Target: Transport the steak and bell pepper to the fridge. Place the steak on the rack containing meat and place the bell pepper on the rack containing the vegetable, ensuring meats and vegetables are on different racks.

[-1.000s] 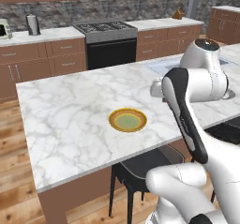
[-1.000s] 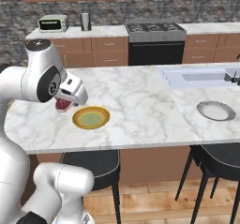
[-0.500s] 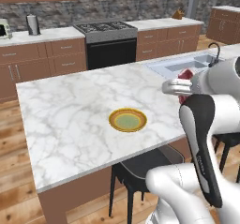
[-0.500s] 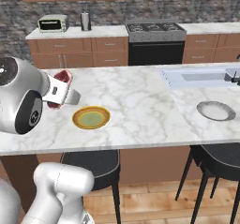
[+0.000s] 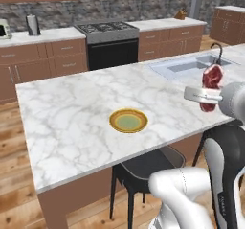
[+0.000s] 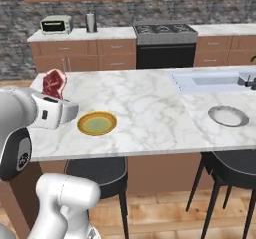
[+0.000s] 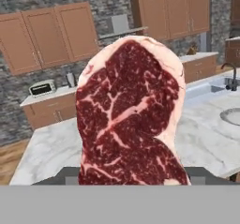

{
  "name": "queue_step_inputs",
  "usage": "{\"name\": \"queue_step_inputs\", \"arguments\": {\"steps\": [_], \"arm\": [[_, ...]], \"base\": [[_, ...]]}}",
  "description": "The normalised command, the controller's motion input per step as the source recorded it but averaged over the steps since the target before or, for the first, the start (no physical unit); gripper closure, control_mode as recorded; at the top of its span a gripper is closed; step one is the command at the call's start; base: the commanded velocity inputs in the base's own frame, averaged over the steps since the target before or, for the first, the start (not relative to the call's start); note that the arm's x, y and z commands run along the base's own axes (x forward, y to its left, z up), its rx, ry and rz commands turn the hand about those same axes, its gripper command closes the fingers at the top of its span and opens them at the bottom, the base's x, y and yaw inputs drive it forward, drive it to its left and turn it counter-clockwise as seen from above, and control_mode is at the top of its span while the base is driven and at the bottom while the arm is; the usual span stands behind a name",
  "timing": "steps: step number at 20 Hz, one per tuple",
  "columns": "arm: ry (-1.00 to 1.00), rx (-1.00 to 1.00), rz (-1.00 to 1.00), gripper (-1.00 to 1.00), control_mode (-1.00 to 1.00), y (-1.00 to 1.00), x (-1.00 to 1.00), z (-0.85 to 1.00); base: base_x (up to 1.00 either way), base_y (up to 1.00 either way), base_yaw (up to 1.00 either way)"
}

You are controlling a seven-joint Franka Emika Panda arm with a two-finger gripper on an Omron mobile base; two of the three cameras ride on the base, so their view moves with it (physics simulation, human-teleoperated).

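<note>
The steak (image 7: 130, 115) stands on edge in the gripper (image 5: 206, 97), its long axis running up and down in the hand view, with the broad marbled face turned to the hand camera and the pale fat rim along its top and right edge; it is held up in the air above the marble island counter (image 5: 72, 118), clamped at its lower end between the jaws. From the left base view the steak (image 5: 211, 86) hangs over the counter's near right edge, close to the sink (image 5: 191, 66), whereas the right base view puts it (image 6: 54, 83) over the island's left end, just beside the yellow plate (image 6: 97, 123). The right base view also shows a grey plate (image 6: 228, 116) near the sink, and a toaster (image 6: 56, 24) on the back counter beside the black stove (image 6: 165, 45).
</note>
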Motion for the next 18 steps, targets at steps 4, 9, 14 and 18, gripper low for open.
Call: {"name": "queue_step_inputs", "arguments": {"steps": [4,9,14,18], "arm": [[0.00,0.00,0.00,1.00,1.00,0.00,0.00,0.00],[0.00,0.00,0.00,1.00,1.00,0.00,0.00,0.00],[0.00,0.00,0.00,1.00,1.00,0.00,0.00,0.00],[0.00,0.00,0.00,1.00,1.00,0.00,0.00,0.00]], "base": [[-0.65,-0.88,-0.05],[-0.79,-0.99,-0.12],[-0.79,-1.00,-0.17],[-0.41,-1.00,-0.19]]}}
